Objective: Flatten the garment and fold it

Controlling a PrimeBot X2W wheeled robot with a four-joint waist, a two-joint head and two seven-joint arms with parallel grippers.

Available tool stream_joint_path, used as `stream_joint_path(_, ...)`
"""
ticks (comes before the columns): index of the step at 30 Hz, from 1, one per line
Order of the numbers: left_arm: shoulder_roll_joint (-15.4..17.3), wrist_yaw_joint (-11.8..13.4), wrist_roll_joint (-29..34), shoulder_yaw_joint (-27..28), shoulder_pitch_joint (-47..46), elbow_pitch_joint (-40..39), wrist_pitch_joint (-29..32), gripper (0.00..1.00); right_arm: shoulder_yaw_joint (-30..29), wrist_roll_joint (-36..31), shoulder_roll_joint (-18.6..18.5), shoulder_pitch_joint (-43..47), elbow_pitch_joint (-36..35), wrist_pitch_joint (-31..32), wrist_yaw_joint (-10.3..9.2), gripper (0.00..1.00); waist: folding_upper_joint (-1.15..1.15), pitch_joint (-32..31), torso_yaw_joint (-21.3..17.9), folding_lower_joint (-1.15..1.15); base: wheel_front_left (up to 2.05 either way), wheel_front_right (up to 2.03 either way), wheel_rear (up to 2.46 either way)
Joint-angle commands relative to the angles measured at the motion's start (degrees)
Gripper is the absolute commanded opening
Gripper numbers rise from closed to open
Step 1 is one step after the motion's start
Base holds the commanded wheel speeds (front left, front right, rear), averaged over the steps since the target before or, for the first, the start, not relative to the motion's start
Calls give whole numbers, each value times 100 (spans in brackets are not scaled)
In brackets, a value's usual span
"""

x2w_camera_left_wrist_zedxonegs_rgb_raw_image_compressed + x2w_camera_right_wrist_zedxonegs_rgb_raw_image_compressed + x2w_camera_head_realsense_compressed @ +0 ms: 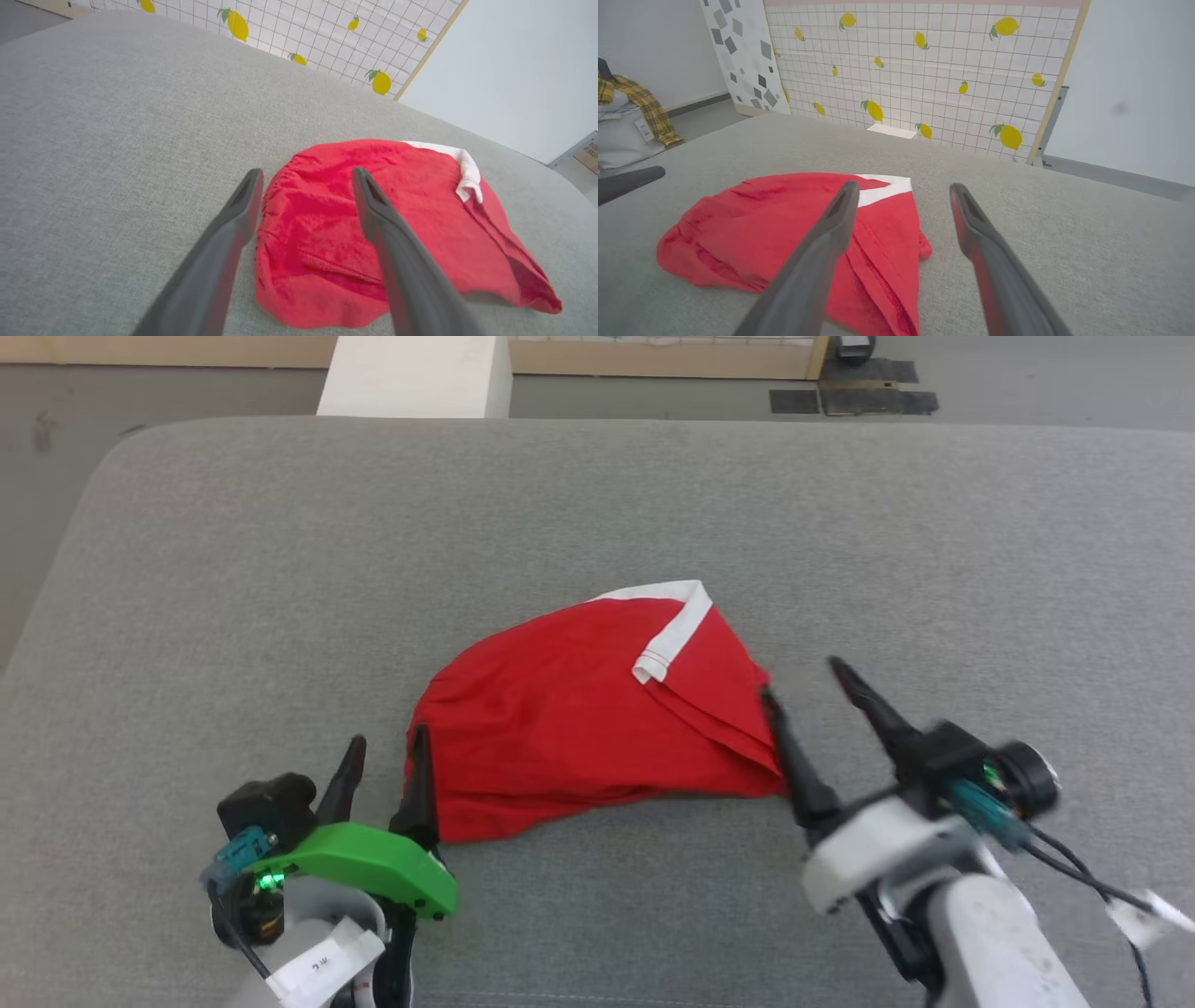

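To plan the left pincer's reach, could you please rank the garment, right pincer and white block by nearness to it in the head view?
1. garment, beside left pincer
2. right pincer, across the garment
3. white block, far back

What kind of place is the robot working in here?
Probably an indoor test room dressed like a home: a grey cushioned surface holds the red shorts, a lemon-print grid panel stands behind it, and yellow plaid clothing is heaped aside.
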Motion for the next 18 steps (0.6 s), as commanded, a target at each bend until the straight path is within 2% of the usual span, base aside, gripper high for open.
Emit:
stream_joint_path(1, -80, -52, 192, 115, 13, -67, -59, 100, 158, -109, -7, -235, 128, 199, -9, 100, 0, 68, 129, 0, 0, 0, 0)
stream_joint_path(4, -332, -149, 721, 536, -32, -315, -78, 100, 536, -274, -7, -697, 492, 623, -9, 100, 0, 164, 264, 0, 0, 0, 0)
stream_joint_path(9, -899, -500, 1708, 1228, 46, -595, -81, 100, 941, -312, -7, -1482, 1291, 1255, -9, 100, 0, 377, 505, 0, 0, 0, 0)
stream_joint_path(13, -1302, -826, 2207, 1616, 82, -643, -82, 100, 978, -509, -7, -1964, 1870, 1678, -9, 100, 0, 519, 676, 0, 0, 0, 0)
stream_joint_path(16, -1468, -1064, 2395, 1833, 85, -619, -82, 100, 919, -603, -7, -2200, 2188, 1889, -9, 100, 0, 606, 787, 0, 0, 0, 0)
stream_joint_path(17, -1509, -1144, 2444, 1894, 83, -596, -82, 100, 867, -647, -7, -2272, 2293, 1952, -9, 79, 0, 635, 826, 0, 0, 0, 0)
stream_joint_path(18, -1535, -1199, 2482, 1936, 79, -578, -82, 100, 836, -685, -7, -2319, 2369, 2002, -9, 49, 0, 650, 852, 0, 0, 0, 0)
